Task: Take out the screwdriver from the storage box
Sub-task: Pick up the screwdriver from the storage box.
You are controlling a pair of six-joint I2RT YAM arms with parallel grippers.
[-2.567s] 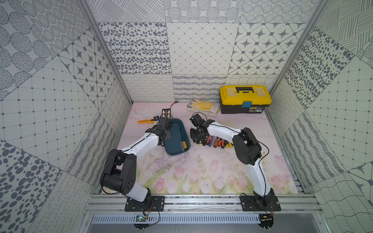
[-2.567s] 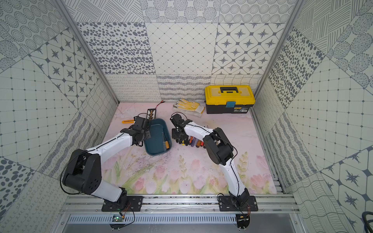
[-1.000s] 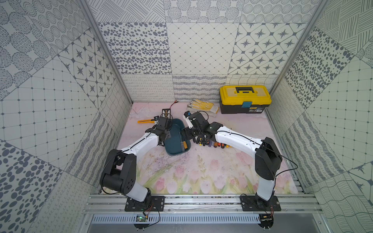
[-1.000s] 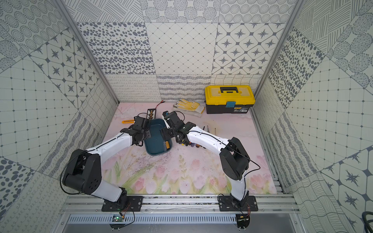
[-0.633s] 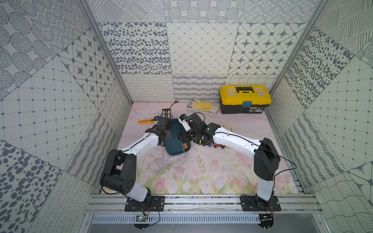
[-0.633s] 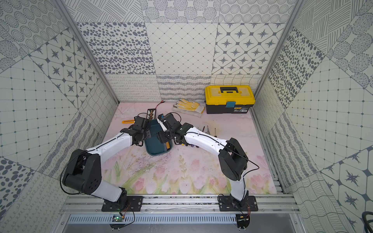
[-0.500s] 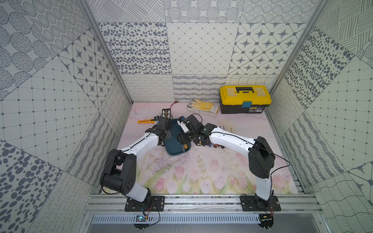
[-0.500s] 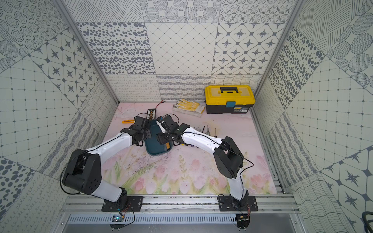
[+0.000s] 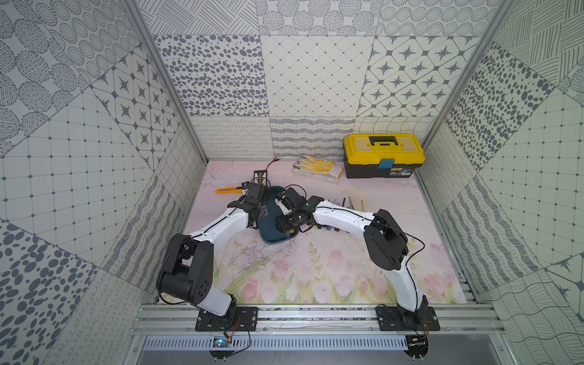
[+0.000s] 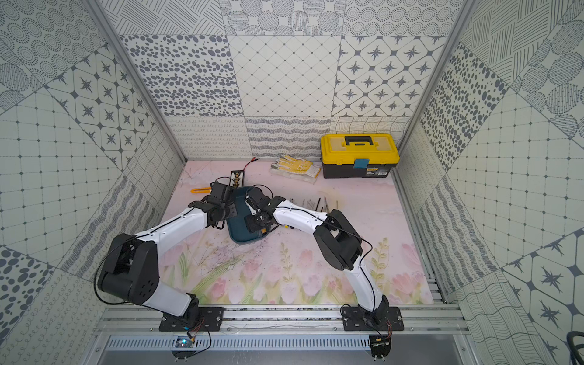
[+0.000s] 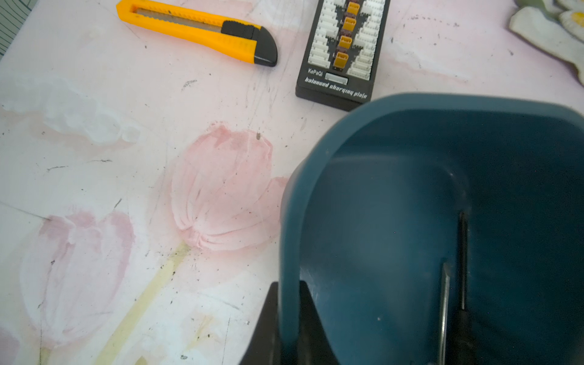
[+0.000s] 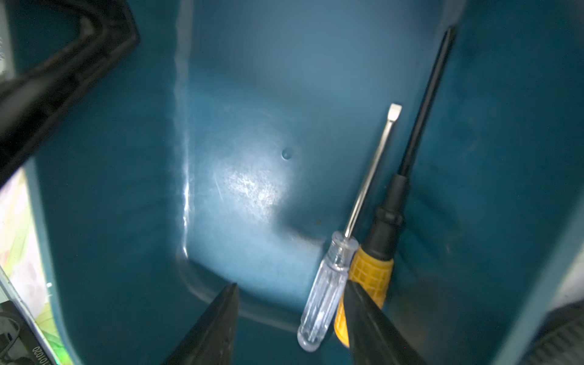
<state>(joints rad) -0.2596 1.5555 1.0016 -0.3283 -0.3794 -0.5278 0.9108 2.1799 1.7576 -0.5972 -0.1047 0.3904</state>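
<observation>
In the storage box (image 11: 395,104), clear-handled screwdriver (image 12: 328,284) and yellow-handled screwdriver (image 12: 373,271) both lie ungripped; my left claw (image 11: 287,294) clamps its wall, my right claw (image 12: 290,294) stands apart over their handles.

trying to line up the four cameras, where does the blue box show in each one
In both top views: box mid-table, between the two wrists, its near end uncovered.
Left wrist: its rounded far end and wall, seen close.
Right wrist: its inside fills nearly the whole picture.
Shared landmark: the left gripper, clamped on the box's wall.
</observation>
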